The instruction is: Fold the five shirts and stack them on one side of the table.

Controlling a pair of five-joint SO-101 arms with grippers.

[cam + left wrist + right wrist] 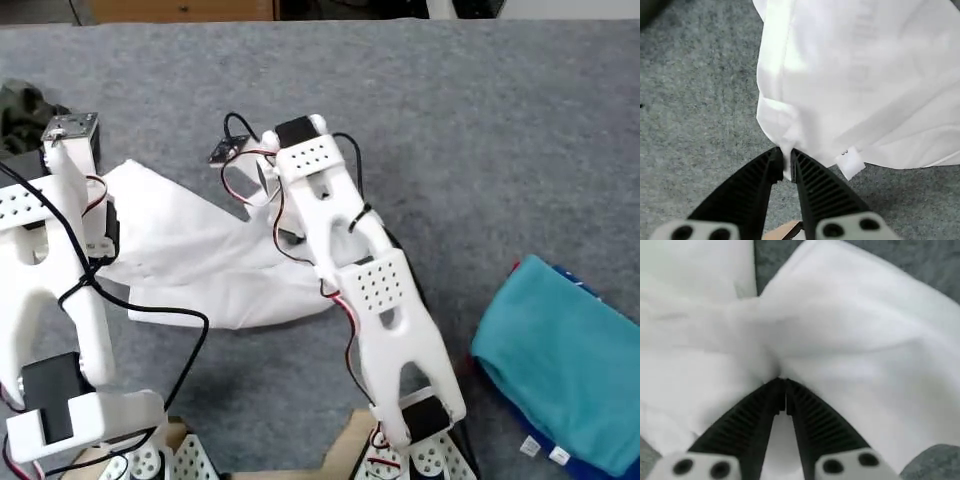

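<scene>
A white shirt (210,260) lies crumpled on the grey table, left of centre, between the two arms. My left gripper (785,159) is shut on a bunched edge of the white shirt (860,75), near a small white label (850,164). My right gripper (782,385) is shut on a pinched fold in the middle of the white shirt (850,340). In the high view the right arm (345,250) lies across the shirt's right side and the left arm (70,230) stands at its left end.
A folded teal shirt (565,365) rests on a blue one (500,395) at the table's right edge. A dark green garment (25,110) lies at the far left. Grey table surface (480,130) stretches open at the back right.
</scene>
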